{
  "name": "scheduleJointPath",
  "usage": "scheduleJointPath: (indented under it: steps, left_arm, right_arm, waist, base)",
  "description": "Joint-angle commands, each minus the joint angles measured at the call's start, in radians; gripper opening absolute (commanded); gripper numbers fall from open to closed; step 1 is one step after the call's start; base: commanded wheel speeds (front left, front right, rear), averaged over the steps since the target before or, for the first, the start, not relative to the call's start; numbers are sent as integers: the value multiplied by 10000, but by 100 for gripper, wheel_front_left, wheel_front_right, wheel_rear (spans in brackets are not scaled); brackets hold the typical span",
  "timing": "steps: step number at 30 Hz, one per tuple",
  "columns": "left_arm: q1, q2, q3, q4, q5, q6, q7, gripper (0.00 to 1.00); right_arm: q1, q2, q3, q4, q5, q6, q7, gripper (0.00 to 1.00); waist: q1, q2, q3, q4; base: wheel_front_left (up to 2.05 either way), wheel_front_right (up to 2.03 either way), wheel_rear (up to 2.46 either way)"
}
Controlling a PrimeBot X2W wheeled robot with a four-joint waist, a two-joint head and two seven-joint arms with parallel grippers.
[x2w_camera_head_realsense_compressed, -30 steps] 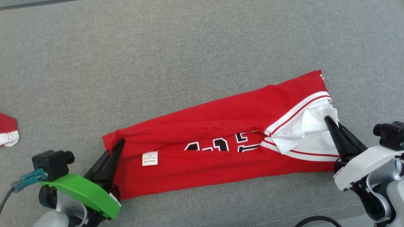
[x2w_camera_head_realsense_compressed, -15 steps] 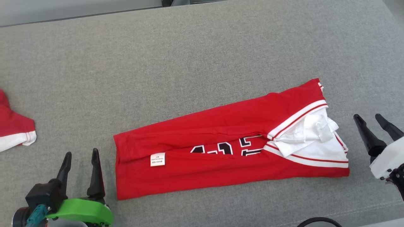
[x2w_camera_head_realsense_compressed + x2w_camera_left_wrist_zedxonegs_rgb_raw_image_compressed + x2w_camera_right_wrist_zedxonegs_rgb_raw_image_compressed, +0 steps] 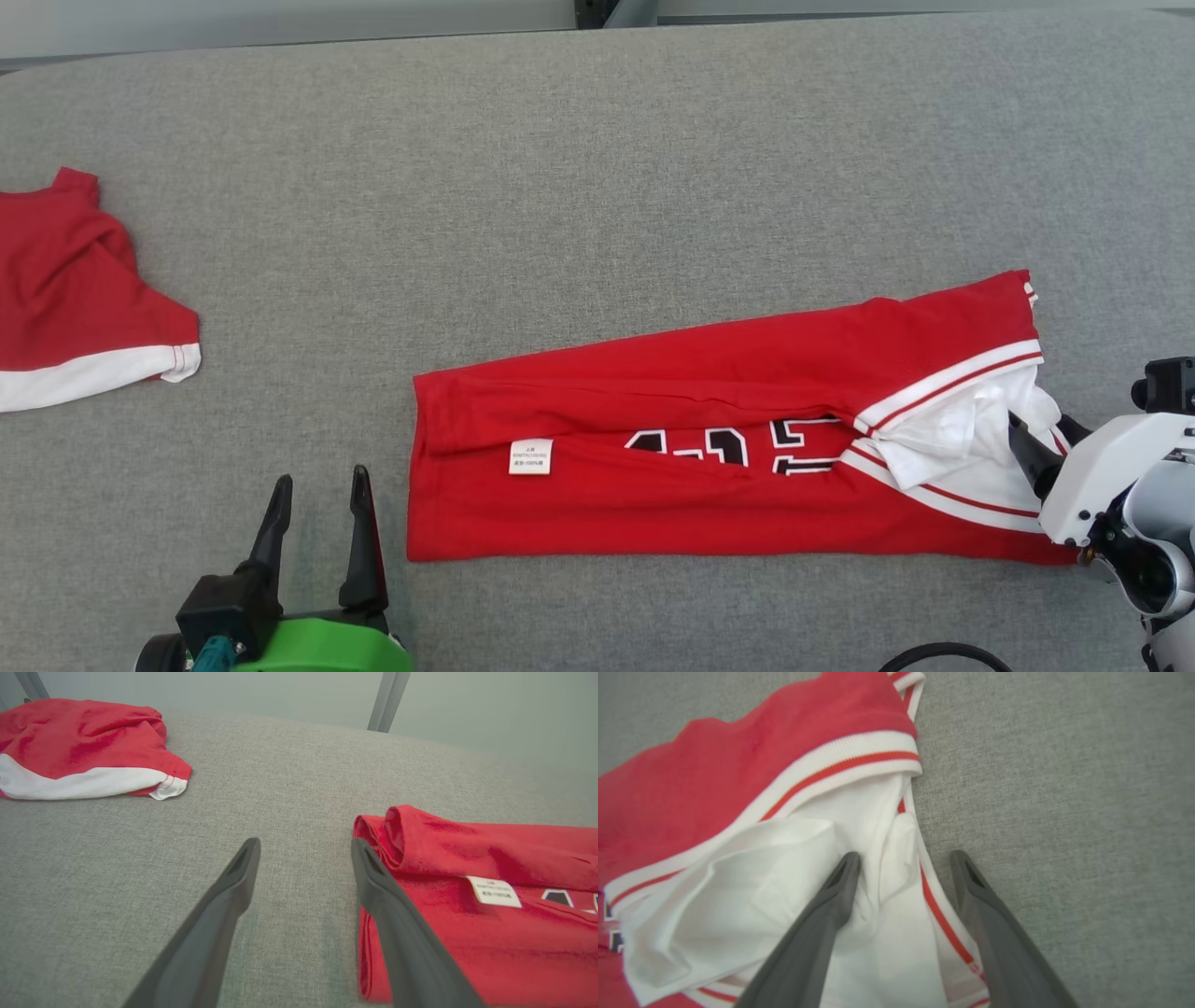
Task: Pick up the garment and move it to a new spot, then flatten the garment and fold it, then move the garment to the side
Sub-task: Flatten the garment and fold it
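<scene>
- Red jersey T-shirt w/ white short sleeves [image 3: 709, 401] lies folded into a long band on a grey woven fabric surface [image 3: 560, 187], centre-right of the head view. A small white label [image 3: 530, 456] faces up near its left end. Black numerals are partly hidden in a fold.
- Left gripper [image 3: 320, 478], lower left: 2 fingers wide apart, nothing between them, just beside the shirt's left edge.
- Right gripper [image 3: 1038, 434], right edge: fingers parted, 1 over the bunched white sleeve, 1 over grey fabric, gripping nothing.
- 2nd red-and-white cloth [image 3: 75, 289] at far left, well apart.

garment [image 3: 709, 495] on surface [image 3: 560, 233], other garment [image 3: 65, 280] well left
</scene>
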Motion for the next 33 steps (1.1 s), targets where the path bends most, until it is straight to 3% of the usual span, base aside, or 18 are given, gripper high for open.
scheduleJointPath:
  steps: [1, 4, 5, 6, 11, 17, 21, 25, 28, 33]
  left_arm:
    - [185, -68, 78, 68, 115, -97, -27, 100]
    - [308, -422, 444, 322, 510, -506, -26, 100]
    - [348, -528, 549, 369, 638, -631, -27, 100]
    - [369, -621, 675, 441, 777, -764, -28, 100]
    - [358, -949, 894, 938, 1386, -1373, -28, 100]
    - [359, -1210, 887, 1571, 1808, -1852, -28, 100]
    - [398, -1361, 961, 1844, 1960, -1978, -27, 100]
    - [518, -1484, 1011, 1954, 1985, -2000, -29, 100]
    - [598, -1530, 1065, 1957, 1969, -2008, -27, 100]
    - [361, -1529, 946, 2107, 2361, -2066, -29, 100]
  right_arm:
    - [102, 28, 120, 137, 79, -1, 111, 100]
    - [162, -25, 622, 345, 518, 4, 321, 100]
    - [128, -79, 685, 387, 669, 4, 271, 26]
    - [49, -34, 529, 501, 982, 2, 157, 0]
    - [-268, -657, -455, 1258, 1802, -22, -38, 0]
    - [-827, -1687, -2077, 2023, 2006, -7, -204, 0]
    - [-1092, -2264, -2662, 1624, 1778, 1, -43, 0]
    - [-826, -2342, -1947, -324, 2060, 1, 576, 0]
    - [-148, -1926, -320, -2790, 2230, -1, 1341, 0]
    - [-2, -895, 1668, -3910, 1728, -1, 1666, 0]
  waist:
    - [1, 117, -94, 114]
    - [1, 117, -124, 128]
    - [1, 117, -132, 118]
    - [1, 117, -144, 99]
    - [1, 117, -227, 39]
    - [1, 117, -274, -8]
    - [1, 117, -419, 10]
    - [1, 117, -629, -21]
    - [1, 117, -706, -218]
    - [1, 117, -594, -460]
  base:
    - [0, 0, 0]
    - [0, 0, 0]
    - [0, 0, 0]
    - [0, 0, 0]
    - [0, 0, 0]
    - [0, 0, 0]
    - [0, 0, 0]
    - [0, 0, 0]
    - [0, 0, 0]
    - [0, 0, 0]
